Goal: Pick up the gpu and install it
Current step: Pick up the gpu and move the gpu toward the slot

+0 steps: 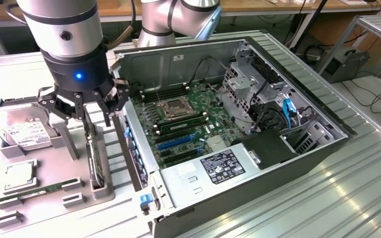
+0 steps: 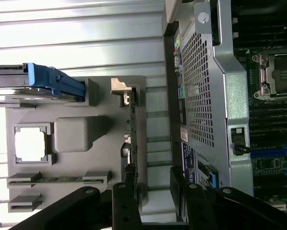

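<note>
The gpu (image 1: 95, 157) stands on edge in a slot of the grey holder tray (image 1: 51, 163), at the exterior view's left of the open computer case (image 1: 289, 148). My gripper (image 1: 93, 116) hangs just above the card's upper edge with its jaws open and nothing held. In the wrist view the gpu (image 2: 132, 129) shows edge-on, with its metal end bracket (image 2: 119, 86) at the far end. The gripper (image 2: 153, 191) is spread there, and the card's near end lies close by one finger (image 2: 125, 194).
A hard drive (image 1: 18, 128), a CPU (image 1: 21, 176) and a RAM stick (image 1: 35, 193) sit in the same tray. Inside the case lies the motherboard (image 1: 184, 124) with blue expansion slots (image 1: 174, 144). The case's rear wall (image 1: 134, 148) rises right beside the card.
</note>
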You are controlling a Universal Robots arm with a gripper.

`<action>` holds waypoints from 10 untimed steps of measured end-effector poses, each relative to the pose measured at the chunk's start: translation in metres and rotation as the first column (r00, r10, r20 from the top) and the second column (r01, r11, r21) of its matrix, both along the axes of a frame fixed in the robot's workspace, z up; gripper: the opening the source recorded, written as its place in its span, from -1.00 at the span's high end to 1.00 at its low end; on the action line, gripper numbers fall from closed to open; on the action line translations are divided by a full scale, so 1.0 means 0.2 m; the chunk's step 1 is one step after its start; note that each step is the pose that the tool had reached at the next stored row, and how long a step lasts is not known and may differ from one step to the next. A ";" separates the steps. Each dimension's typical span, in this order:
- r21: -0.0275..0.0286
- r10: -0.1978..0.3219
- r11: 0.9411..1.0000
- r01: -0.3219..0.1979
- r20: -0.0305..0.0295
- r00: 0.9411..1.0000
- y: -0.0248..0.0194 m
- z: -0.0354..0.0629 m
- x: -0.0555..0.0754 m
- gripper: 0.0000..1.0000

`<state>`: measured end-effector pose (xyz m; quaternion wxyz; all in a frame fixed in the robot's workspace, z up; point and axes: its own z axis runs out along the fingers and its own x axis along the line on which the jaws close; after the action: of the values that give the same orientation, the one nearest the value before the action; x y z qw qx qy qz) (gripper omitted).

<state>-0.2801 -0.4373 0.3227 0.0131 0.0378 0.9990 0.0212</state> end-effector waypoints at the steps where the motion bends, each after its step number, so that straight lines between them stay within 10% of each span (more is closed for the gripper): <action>1: 0.000 0.000 1.000 0.000 0.000 1.000 0.000 -0.003 0.00 0.15; 10: 0.000 0.000 1.000 0.000 0.000 1.000 0.000 -0.027 0.00 0.15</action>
<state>-0.2801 -0.4373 0.3173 0.0131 0.0378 0.9990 0.0212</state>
